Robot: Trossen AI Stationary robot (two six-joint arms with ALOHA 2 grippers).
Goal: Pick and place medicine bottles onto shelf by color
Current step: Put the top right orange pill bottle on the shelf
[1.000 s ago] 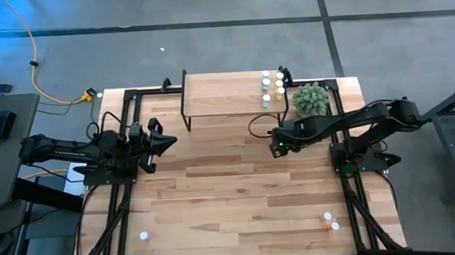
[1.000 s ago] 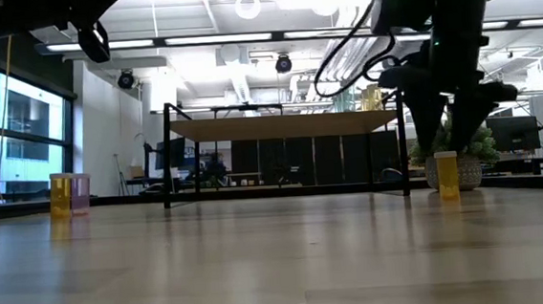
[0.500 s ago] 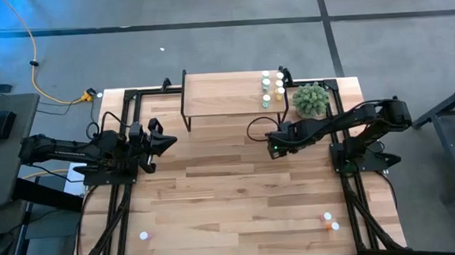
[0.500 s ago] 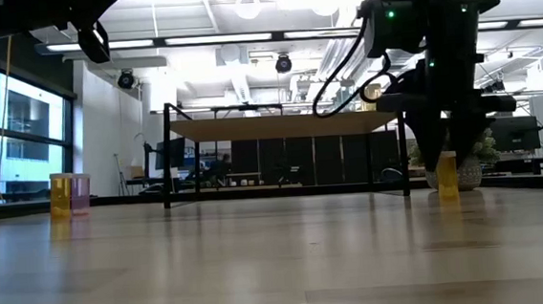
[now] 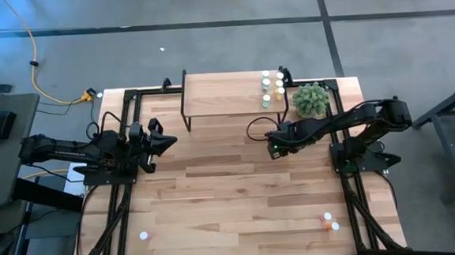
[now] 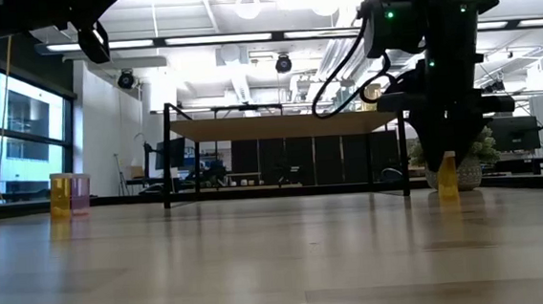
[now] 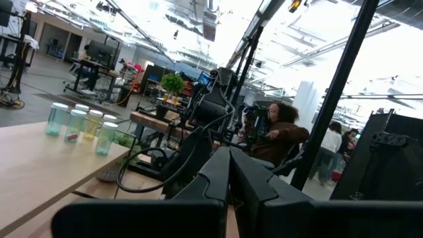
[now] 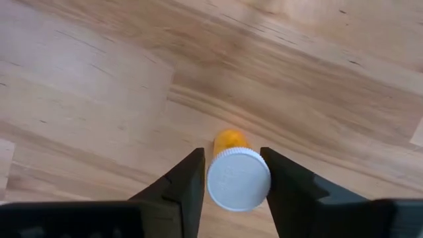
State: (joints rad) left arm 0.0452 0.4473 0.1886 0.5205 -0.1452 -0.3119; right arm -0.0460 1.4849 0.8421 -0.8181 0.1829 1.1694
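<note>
1. Landmark: the shelf (image 5: 229, 96) stands at the far edge of the table (image 5: 232, 198), with a cluster of bottles (image 5: 272, 87) already on its right end, beside the plant (image 5: 311, 99).
2. Right gripper (image 8: 231, 180): positioned just in front of the shelf's right end, pointing down. Its fingers (image 8: 187, 184) stand apart on either side of an orange bottle (image 8: 228, 140) with a white cap (image 8: 238, 179); they have closed right up to it, with no clear gap on either side.
3. The low view shows this bottle (image 6: 447, 174) upright on the table beneath the right gripper (image 6: 445, 159).
4. Left gripper (image 5: 165, 141): waiting well to the left of the shelf, off its front left corner; its fingers (image 7: 228, 178) are pressed together, holding nothing.
5. Remaining stock: more bottles (image 5: 328, 221) sit far from the shelf at the near right edge, one (image 5: 144, 235) at the near left.
6. Recommendation: keep the cap centred, close evenly on the body below the cap, lift straight up, then set it beside like-coloured bottles on the shelf.
7. Risk: an off-centre close would probably tip the bottle.
</note>
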